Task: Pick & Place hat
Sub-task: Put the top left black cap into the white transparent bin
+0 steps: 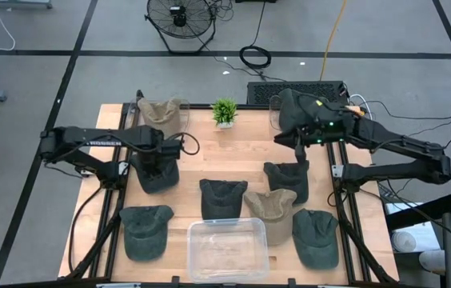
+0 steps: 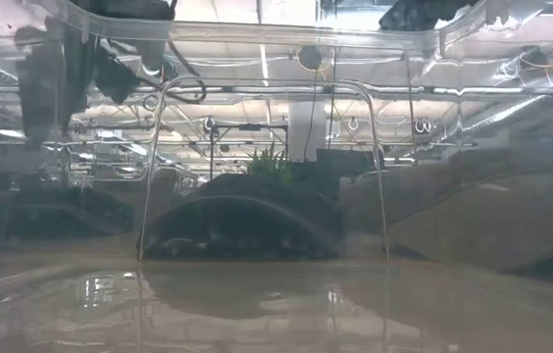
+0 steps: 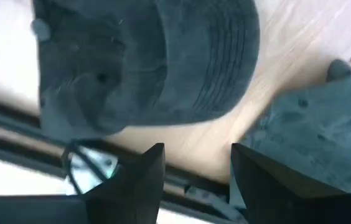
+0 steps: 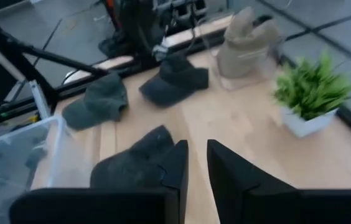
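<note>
The left tool (image 3: 191, 171) hangs half open over a dark grey cloth cap (image 3: 144, 62) on the wooden tabletop (image 1: 233, 156). The right tool (image 4: 197, 165), its fingers narrowly parted, hovers empty above the tabletop's far side. In the low view, a clear plastic bin (image 1: 227, 250) blurs everything behind it.

On my bench (image 1: 209, 152) I count eight hats in all. Six are dark: one (image 1: 155, 171) under my left arm, one (image 1: 145, 232) at the near left corner, one (image 1: 224, 198) in the middle, one (image 1: 288, 180) under my right arm, one (image 1: 316, 238) at the near right, and one at the far right. Two are tan: one (image 1: 161, 113) at the far left and one (image 1: 271, 207) among the dark ones near the middle. There is one clear plastic bin (image 1: 228, 250) at the near edge, and one small green potted plant (image 1: 225, 113) at the far edge. I have two arms, each with one end effector, left (image 1: 155, 157) and right (image 1: 300, 150).
</note>
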Robot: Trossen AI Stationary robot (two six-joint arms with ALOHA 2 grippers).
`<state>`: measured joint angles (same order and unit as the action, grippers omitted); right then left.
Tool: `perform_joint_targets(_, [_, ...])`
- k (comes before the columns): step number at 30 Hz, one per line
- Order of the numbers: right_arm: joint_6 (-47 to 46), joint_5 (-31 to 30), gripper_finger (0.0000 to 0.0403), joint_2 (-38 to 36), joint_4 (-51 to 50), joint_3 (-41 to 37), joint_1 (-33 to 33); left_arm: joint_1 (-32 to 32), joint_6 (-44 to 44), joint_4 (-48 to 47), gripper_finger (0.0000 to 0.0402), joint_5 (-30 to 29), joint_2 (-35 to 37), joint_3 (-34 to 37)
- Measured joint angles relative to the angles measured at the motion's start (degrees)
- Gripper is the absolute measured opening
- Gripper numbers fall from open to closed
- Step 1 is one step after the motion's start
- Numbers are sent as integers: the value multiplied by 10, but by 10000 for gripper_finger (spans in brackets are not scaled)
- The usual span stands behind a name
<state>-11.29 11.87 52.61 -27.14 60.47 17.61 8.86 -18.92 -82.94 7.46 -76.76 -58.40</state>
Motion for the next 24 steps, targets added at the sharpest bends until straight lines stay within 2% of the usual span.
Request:
perform_joint_targets(5, [0,-15,50,-21,-1,0,0,0,9,67,196,14,0,53])
perform_joint_targets(12, [-8,-12,50,-43,-33,0,-2,0,28,128,195,-33,7,91])
perform_joint_targets(17, [-13,-13,50,-55,-55,0,-2,1,14,110,195,-46,6,115])
perform_joint_targets(22, [-28,-13,50,-56,-55,0,-2,1,-25,52,195,-95,11,107])
perform_joint_targets(24, [-28,-14,50,-53,-54,0,-2,0,-26,56,195,-117,25,103])
